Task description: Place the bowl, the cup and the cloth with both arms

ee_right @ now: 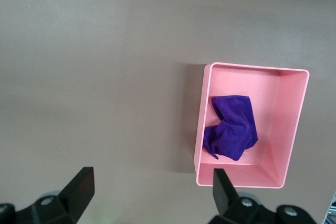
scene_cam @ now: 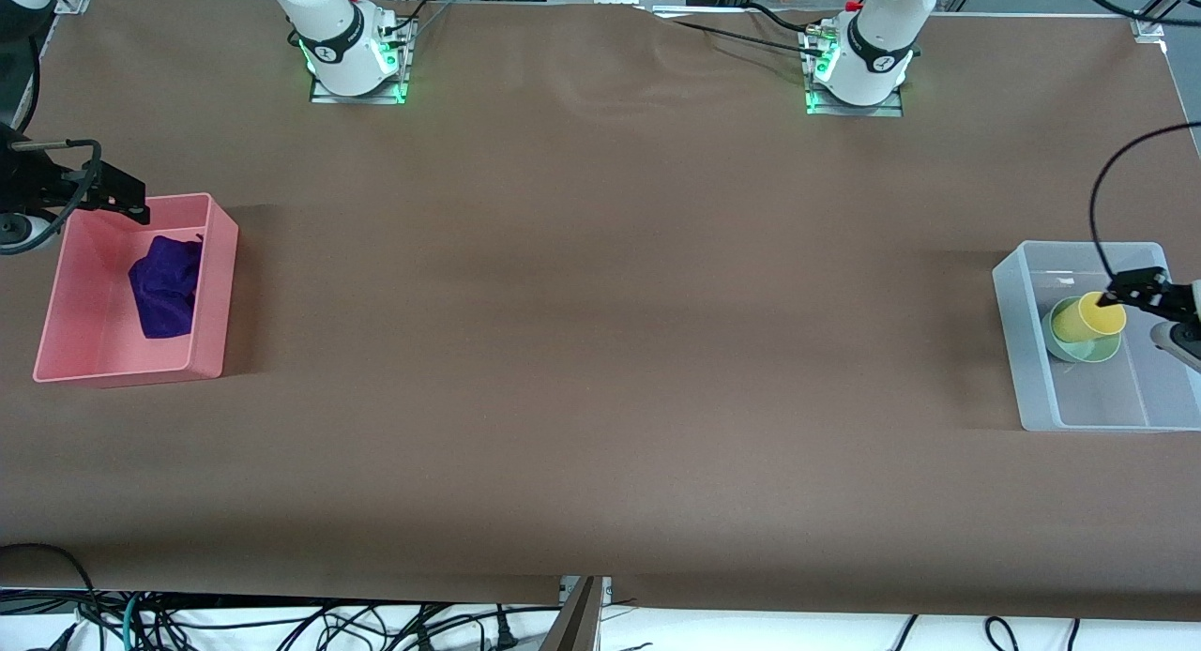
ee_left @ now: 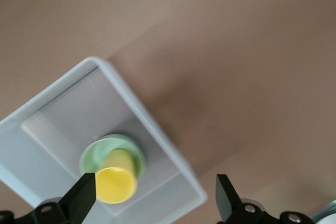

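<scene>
The purple cloth (scene_cam: 167,285) lies crumpled in a pink bin (scene_cam: 211,295) at the right arm's end of the table. It also shows in the right wrist view (ee_right: 233,127) inside the pink bin (ee_right: 291,129). My right gripper (scene_cam: 131,201) (ee_right: 151,187) is open and empty, up over the pink bin's edge. The yellow cup (scene_cam: 1088,318) (ee_left: 116,182) leans in the mint-green bowl (scene_cam: 1079,349) (ee_left: 94,153), inside a clear bin (scene_cam: 1009,304) (ee_left: 142,108) at the left arm's end. My left gripper (scene_cam: 1135,290) (ee_left: 155,198) is open and empty over that bin, beside the cup.
The brown table cover (scene_cam: 600,351) stretches bare between the two bins. The right arm's base (scene_cam: 352,55) and the left arm's base (scene_cam: 858,69) stand along the table edge farthest from the front camera. Loose cables (scene_cam: 281,628) hang below the nearest edge.
</scene>
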`<state>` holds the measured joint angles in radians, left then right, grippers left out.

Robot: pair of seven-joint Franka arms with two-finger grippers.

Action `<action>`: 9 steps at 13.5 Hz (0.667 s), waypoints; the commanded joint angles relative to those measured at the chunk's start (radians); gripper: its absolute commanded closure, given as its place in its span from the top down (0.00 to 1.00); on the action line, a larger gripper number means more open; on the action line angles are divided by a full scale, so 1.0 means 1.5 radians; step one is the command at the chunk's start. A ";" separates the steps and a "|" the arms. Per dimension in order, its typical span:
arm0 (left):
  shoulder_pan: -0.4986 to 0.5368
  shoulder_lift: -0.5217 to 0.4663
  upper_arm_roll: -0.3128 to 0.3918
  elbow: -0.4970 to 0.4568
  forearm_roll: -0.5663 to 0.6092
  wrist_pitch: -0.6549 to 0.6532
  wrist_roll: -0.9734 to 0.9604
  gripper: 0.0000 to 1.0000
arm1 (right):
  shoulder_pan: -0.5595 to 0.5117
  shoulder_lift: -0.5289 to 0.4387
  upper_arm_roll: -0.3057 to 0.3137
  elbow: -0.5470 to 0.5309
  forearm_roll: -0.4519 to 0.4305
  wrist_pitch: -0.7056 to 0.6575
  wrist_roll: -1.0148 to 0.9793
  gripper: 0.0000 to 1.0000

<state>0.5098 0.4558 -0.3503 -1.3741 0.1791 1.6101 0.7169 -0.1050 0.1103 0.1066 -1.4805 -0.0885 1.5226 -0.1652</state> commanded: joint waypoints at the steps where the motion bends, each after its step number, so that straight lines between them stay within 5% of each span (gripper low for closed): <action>1: 0.004 -0.012 -0.076 0.025 -0.011 -0.067 -0.155 1.00 | 0.000 -0.007 0.002 0.000 -0.009 -0.010 0.005 1.00; 6: 0.002 -0.068 -0.211 0.021 -0.012 -0.138 -0.409 1.00 | 0.020 -0.006 0.003 0.001 -0.010 -0.007 0.005 1.00; 7: -0.030 -0.101 -0.204 -0.001 -0.012 -0.131 -0.415 1.00 | 0.022 -0.006 0.003 0.001 -0.013 -0.007 0.006 1.00; 9: -0.177 -0.184 -0.040 -0.081 -0.020 -0.098 -0.417 1.00 | 0.022 -0.007 0.003 0.001 -0.014 -0.006 0.006 1.00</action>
<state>0.4072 0.3239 -0.6044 -1.3643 0.1741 1.4172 0.0995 -0.0741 0.1103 0.1082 -1.4800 -0.0923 1.5222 -0.1648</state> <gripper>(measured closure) 0.000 0.000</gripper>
